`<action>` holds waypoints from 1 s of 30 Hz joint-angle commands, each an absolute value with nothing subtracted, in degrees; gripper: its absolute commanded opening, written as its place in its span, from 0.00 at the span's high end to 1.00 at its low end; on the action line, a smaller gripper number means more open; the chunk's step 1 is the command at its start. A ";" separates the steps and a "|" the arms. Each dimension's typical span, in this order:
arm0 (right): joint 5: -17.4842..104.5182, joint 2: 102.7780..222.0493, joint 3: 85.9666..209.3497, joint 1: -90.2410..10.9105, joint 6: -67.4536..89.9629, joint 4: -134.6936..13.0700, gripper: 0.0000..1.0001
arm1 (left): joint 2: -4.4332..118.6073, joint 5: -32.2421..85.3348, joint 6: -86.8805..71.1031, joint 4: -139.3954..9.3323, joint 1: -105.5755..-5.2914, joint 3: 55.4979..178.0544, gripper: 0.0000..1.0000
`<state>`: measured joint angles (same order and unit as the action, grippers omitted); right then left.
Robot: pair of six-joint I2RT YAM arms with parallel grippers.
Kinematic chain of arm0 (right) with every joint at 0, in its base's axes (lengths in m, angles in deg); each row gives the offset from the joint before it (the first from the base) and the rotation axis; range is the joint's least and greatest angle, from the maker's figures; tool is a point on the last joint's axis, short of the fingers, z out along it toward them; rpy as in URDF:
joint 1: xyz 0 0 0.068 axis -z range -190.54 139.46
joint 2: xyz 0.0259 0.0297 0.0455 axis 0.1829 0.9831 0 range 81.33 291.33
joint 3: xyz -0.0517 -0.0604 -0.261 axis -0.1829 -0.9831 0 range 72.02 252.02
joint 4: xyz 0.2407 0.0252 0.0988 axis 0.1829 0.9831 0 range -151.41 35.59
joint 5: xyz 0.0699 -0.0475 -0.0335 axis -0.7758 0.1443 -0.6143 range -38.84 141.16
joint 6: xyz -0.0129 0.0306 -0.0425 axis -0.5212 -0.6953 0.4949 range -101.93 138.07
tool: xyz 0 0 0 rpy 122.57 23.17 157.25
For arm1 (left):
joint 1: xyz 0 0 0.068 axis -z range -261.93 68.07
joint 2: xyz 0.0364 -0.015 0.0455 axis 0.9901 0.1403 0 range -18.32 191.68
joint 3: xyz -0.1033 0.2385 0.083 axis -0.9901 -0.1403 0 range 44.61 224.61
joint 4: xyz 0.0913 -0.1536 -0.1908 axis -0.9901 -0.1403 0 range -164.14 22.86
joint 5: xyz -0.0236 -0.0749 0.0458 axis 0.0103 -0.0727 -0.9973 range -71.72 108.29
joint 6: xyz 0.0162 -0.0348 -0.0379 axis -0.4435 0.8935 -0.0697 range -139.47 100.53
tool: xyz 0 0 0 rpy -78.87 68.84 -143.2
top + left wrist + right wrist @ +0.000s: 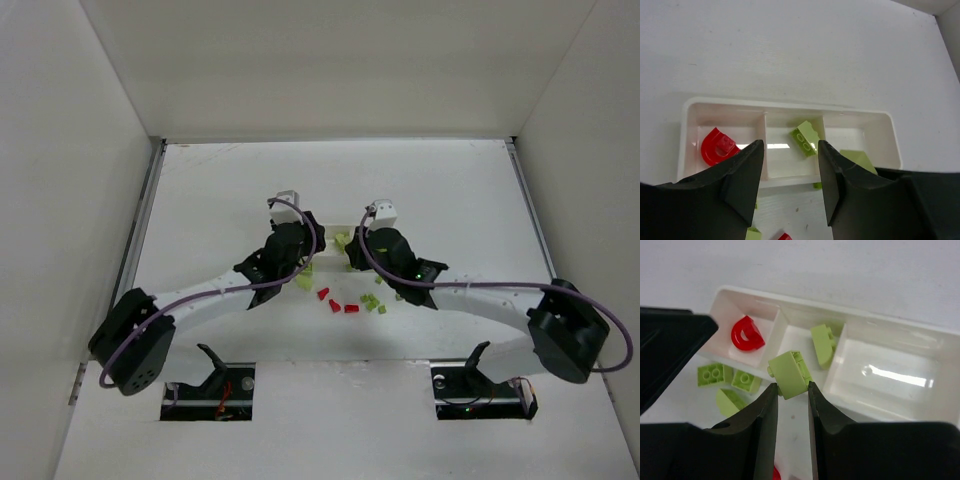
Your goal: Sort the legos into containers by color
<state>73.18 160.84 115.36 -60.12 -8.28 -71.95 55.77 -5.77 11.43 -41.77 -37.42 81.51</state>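
While the right gripper [791, 386] clamps a pale yellow-green brick [788, 371] at frame centre, overlapping the near wall of the white tray [805, 310], the left gripper [790, 150] stands with jaws apart and nothing between them. A red arch piece [746, 334] lies in the tray's left compartment and a second yellow-green brick [823, 344] in the middle one. Loose green bricks [715, 374] lie on the table [840, 265] at lower left.

Bright even overhead light; soft shadows; glare streaks on tray [900, 375] floor
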 commanded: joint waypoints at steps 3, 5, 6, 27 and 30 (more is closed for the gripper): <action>72.78 171.75 124.66 -59.18 -8.12 -79.07 0.77 | 44.89 -10.98 13.05 -48.04 -37.59 73.10 0.56; 73.13 173.52 125.89 -59.27 -7.86 -79.07 0.77 | 42.16 -11.86 14.01 -50.16 -37.68 70.46 0.56; 73.30 174.66 126.60 -59.27 -7.86 -79.07 0.76 | 41.02 -11.95 14.54 -51.22 -37.68 69.40 0.56; 73.31 166.76 119.31 -64.89 -6.90 -78.90 0.60 | 47.50 -7.47 20.70 -43.24 -43.12 61.40 0.53; 70.41 166.67 117.64 -68.58 -5.31 -79.25 0.54 | 49.26 -7.12 22.01 -40.69 -44.27 60.69 0.54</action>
<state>73.14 167.68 119.25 -65.06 -6.97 -76.78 48.18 -7.89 20.10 -46.88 -43.08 61.82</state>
